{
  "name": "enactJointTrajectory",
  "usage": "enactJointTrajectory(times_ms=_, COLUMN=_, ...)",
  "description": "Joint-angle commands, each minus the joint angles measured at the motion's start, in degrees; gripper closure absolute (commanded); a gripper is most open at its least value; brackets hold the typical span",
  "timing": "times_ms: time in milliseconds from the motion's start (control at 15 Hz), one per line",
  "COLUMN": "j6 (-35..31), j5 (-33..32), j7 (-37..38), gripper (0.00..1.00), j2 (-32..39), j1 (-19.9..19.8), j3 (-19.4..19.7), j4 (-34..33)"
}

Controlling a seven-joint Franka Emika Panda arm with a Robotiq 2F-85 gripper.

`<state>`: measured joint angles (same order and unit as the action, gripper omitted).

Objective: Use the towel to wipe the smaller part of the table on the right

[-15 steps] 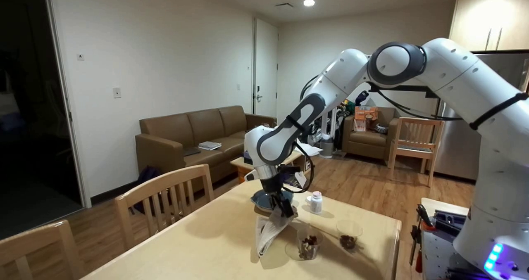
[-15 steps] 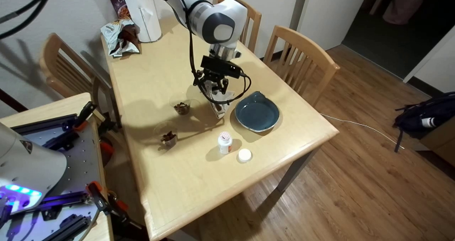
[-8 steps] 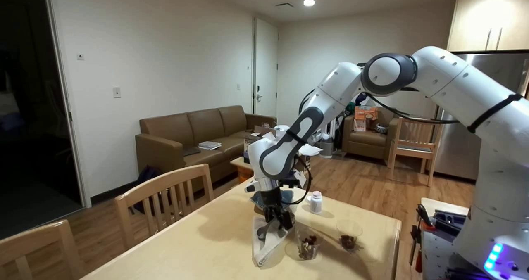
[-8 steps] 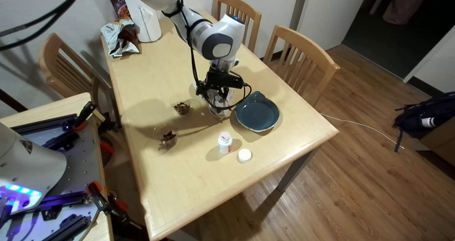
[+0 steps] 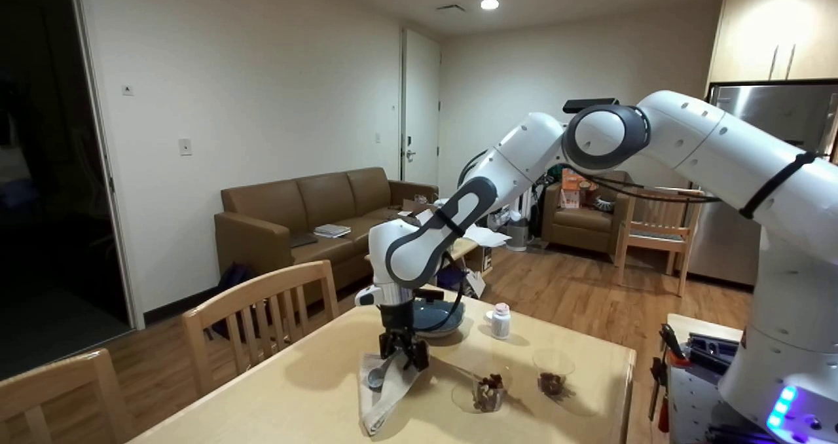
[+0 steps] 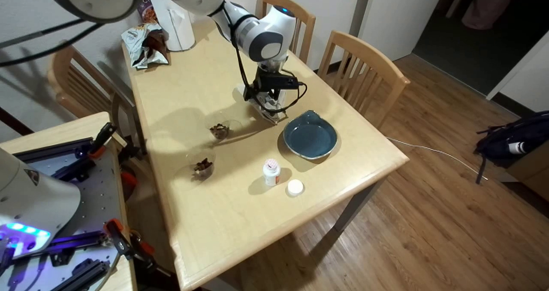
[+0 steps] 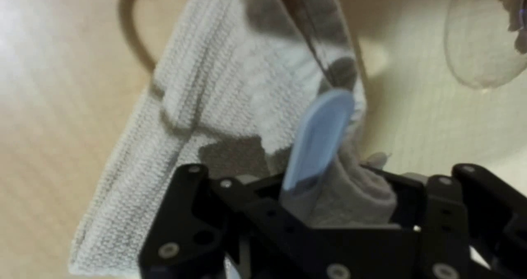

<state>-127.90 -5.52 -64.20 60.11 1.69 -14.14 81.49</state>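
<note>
Holding the towel (image 7: 230, 106): the gripper (image 5: 403, 359) pinches a bunched fold, pointing down over the table (image 5: 294, 391); loose cloth lies beneath and beside it. Probably mid-wipe.
Spoon-like utensil (image 7: 319, 139): against the towel, just under the gripper; a quick stroke or a slackening pinch could shed it.
Nearer clear cup (image 5: 484, 369): beside the gripper, toward the robot's base (image 5: 772, 319); a stroke swung that way could tip it and scatter its dark pieces (image 5: 490, 390).
Farther clear cup (image 5: 553, 367): beyond its neighbour on that side; only a long sweep should reach it.
Blue dish (image 6: 309, 140): near the gripper, on a different side from the cups; a trailing towel corner could catch it.
White bottle (image 6: 271, 175): farther from the gripper than the dish; narrow, so a bump would probably topple it.
Pinch: the gripper's black body partly covers it in the wrist view, but the utensil looks caught too.
Towel underside: hidden below the gripper.
Cup in the wrist view: cut off at the edge.
Smaller part: which stretch counts is unclear.
</note>
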Motion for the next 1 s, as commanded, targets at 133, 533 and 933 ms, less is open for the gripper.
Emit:
enactJointTrajectory(times_ms=133, j6=0.9, j5=-0.6, j7=-5.0, gripper=0.98, j2=8.6, j1=3.0, j3=0.1, j4=-15.3)
enactJointTrajectory(times_ms=533, j6=3.0, j5=-0.4, j7=-9.4, gripper=0.98, j2=15.2, j1=5.5, j3=0.8, j4=-26.4)
enactJointTrajectory(times_ms=933, j6=-2.2, j5=1.7, j7=-9.7, gripper=0.98, j2=20.0, j1=5.9, j3=-0.3, j4=-32.9)
